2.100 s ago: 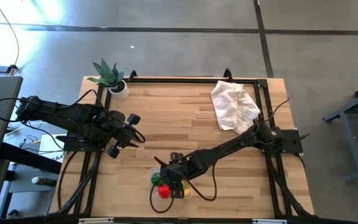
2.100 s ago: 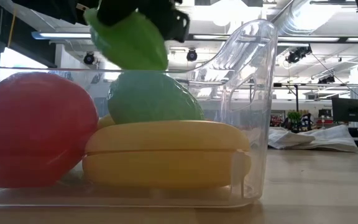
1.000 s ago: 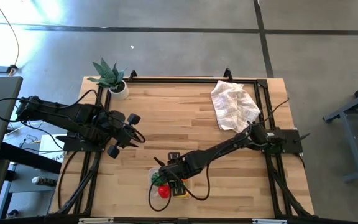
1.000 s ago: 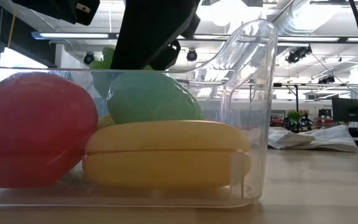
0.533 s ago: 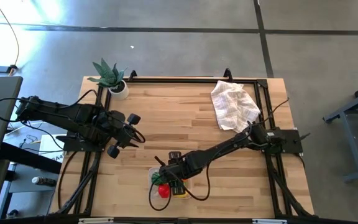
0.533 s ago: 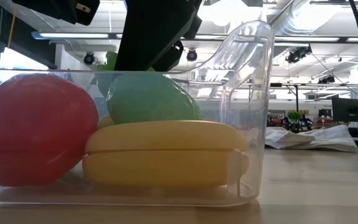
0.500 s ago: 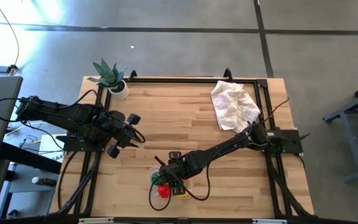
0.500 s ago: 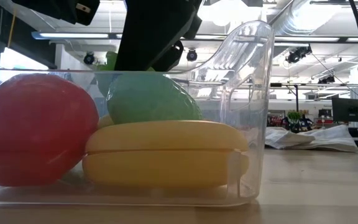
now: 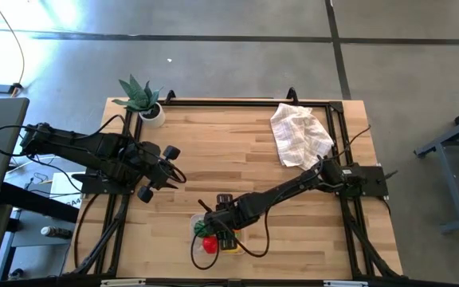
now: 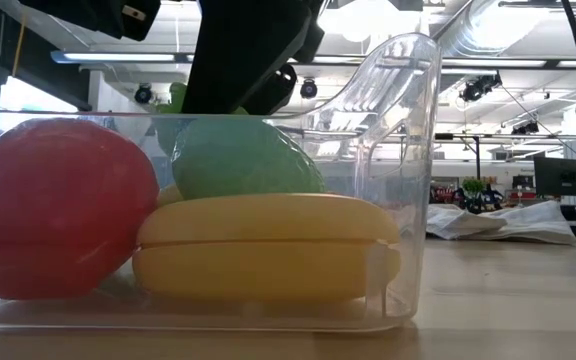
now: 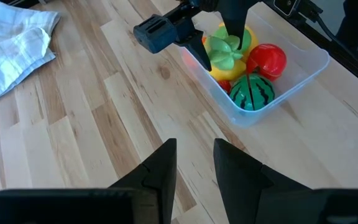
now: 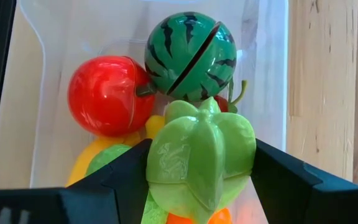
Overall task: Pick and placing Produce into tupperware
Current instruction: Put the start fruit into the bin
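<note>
Leftward, the left hand (image 9: 168,164) waits over the worktop (image 9: 237,159), fingers slightly apart; by the front edge the tupperware (image 11: 303,68) holds a red fruit (image 12: 104,94), watermelon (image 12: 191,56) and banana (image 10: 268,250); the right hand (image 12: 197,168) hangs inside it, pinching a green pepper (image 12: 201,158); a cloth (image 9: 300,135) lies far right.

Bright, even light falls from ceiling lamps (image 10: 368,15). Glare whitens the floor (image 9: 22,24) in the high view's corner. The tupperware (image 10: 398,150), close to the low camera, looks soft.
</note>
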### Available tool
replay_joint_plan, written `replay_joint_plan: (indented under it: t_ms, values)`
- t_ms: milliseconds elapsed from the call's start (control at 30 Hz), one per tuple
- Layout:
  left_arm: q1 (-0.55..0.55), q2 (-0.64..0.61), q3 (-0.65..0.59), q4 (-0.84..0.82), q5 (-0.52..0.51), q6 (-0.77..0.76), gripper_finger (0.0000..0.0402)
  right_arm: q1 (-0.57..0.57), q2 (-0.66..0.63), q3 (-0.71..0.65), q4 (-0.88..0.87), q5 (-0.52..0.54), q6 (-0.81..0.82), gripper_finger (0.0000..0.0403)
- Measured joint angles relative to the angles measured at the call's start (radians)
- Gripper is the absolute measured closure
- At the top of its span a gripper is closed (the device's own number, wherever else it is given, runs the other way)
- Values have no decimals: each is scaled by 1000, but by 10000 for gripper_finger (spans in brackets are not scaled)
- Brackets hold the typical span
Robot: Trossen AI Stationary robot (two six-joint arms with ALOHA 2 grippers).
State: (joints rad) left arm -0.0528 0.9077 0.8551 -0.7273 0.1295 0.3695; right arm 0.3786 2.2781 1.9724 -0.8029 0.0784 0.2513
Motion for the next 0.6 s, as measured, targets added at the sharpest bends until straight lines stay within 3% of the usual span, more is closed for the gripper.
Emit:
replay_joint_plan:
  t_ms: [600]
  values:
    - [0, 0, 0, 0, 0, 0, 307, 0, 0, 0, 37, -25, 21, 157]
